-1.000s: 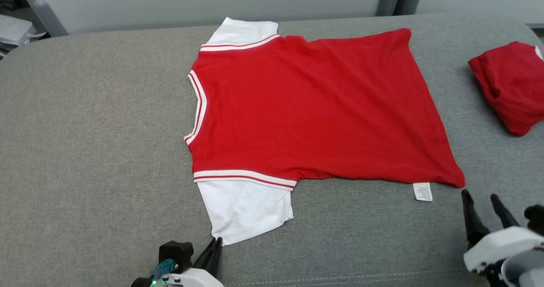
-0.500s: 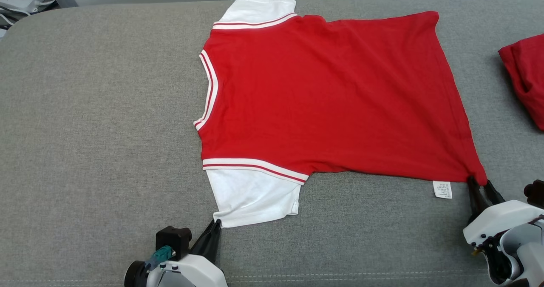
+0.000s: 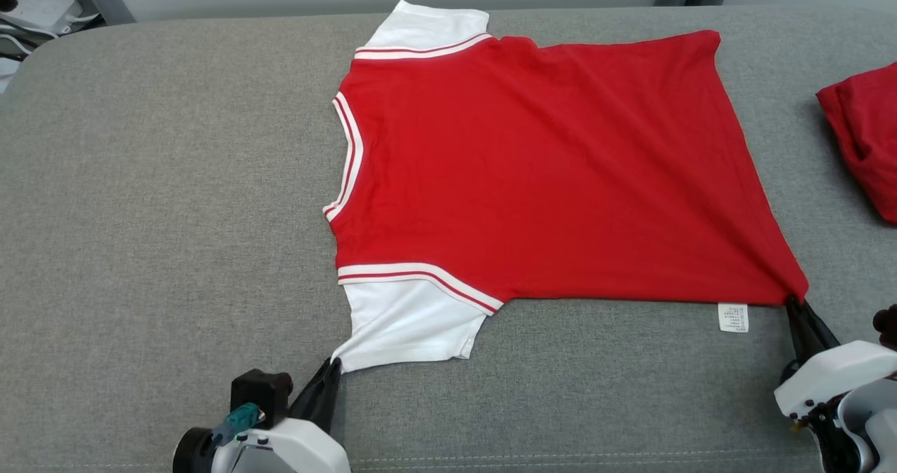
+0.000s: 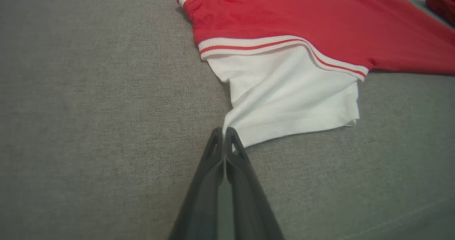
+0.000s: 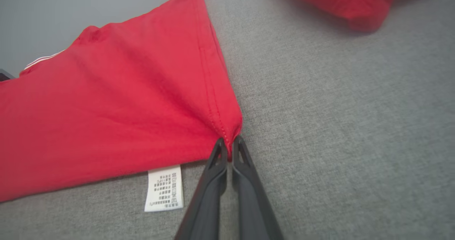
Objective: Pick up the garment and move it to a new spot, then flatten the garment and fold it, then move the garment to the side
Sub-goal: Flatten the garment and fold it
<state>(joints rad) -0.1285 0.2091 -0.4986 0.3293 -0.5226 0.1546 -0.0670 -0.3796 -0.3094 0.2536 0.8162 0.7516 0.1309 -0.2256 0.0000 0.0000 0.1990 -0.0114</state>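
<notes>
Since a second ago the right gripper (image 3: 797, 305) has closed onto the hem corner of the garment (image 3: 546, 172); the left gripper (image 3: 332, 368) pinches its white sleeve (image 3: 406, 319) corner. Flat on the grey cushion (image 3: 154, 214), the garment shows a care label (image 3: 732, 317) with print too small to read, and another red cloth (image 3: 865, 136) is cut off at the right edge.

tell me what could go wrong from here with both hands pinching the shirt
1. The left hand grips only the very corner of the white sleeve, and the right hand only the hem corner of the shirt; either thin pinch might slip once lifted.
2. The white sleeve is drawn to a point, so the fold may come out skewed.
3. Another red garment lies close on the right; a wide swing could snag it.
</notes>
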